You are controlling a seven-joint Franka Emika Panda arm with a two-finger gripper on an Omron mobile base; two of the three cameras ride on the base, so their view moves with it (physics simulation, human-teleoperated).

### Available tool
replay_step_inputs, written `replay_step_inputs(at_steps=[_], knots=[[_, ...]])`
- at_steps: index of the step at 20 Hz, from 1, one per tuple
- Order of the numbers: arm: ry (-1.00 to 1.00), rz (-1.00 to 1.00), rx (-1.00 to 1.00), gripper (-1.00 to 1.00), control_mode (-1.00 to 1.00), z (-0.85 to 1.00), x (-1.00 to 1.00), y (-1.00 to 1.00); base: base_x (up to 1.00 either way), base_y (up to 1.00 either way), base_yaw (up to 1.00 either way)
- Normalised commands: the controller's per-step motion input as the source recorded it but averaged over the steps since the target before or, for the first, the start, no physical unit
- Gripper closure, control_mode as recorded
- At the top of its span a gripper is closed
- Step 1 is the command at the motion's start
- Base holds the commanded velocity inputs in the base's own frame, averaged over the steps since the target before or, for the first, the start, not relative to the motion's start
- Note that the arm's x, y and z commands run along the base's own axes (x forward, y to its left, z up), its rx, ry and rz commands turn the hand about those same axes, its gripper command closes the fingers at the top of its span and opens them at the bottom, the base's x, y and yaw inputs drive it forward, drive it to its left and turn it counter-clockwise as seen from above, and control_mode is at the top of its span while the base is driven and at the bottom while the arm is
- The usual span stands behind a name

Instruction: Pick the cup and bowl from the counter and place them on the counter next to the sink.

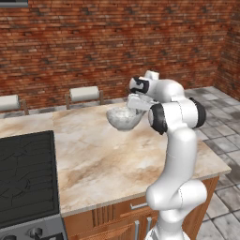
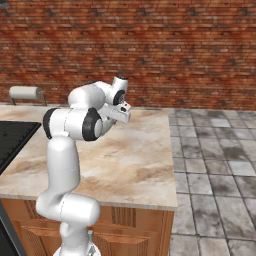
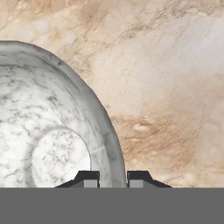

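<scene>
- Bowl (image 1: 123,119): a wide, pale grey-white vessel with a mottled, glassy surface, seen in the left base view at the far part of the counter (image 1: 108,154), near the edge that faces the brick wall (image 1: 112,42). Whether it rests on the stone or is raised just above it cannot be told.
- Bowl wall (image 3: 107,144): in the hand view it passes between the two dark fingertips (image 3: 90,178), one tip inside the bowl, the other outside.
- Gripper (image 3: 111,180): its jaws are drawn in on the bowl's wall, pinching the rim; in the left base view the gripper (image 1: 136,107) sits at the bowl's right rim.
- Arm (image 1: 176,154): white with dark joints, bent over the counter's right part.
- Counter: beige and tan marbled stone over brown wooden cabinets (image 1: 112,225).
- Stove top (image 1: 26,173): black, at the counter's left end.
- Stool backrests: grey-white, padded rolls standing beyond the counter's far edge.
- Floor (image 2: 215,165): grey tiles to the right.
</scene>
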Motion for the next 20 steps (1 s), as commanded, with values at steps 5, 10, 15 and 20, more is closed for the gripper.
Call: replay_step_inputs(at_steps=[5,10,15,20], knots=[[-0.05,0.10,0.06,1.00,-1.00,0.21,-0.53,-0.39,0.00,0.00,0.00],[-0.16,0.14,0.09,1.00,-1.00,0.19,-0.78,-0.41,0.00,0.00,0.00],[-0.22,0.17,0.10,1.00,-1.00,0.24,-0.93,-0.34,0.00,0.00,0.00],[-0.21,0.15,0.04,1.00,-1.00,0.28,-0.96,-0.03,0.00,0.00,0.00]])
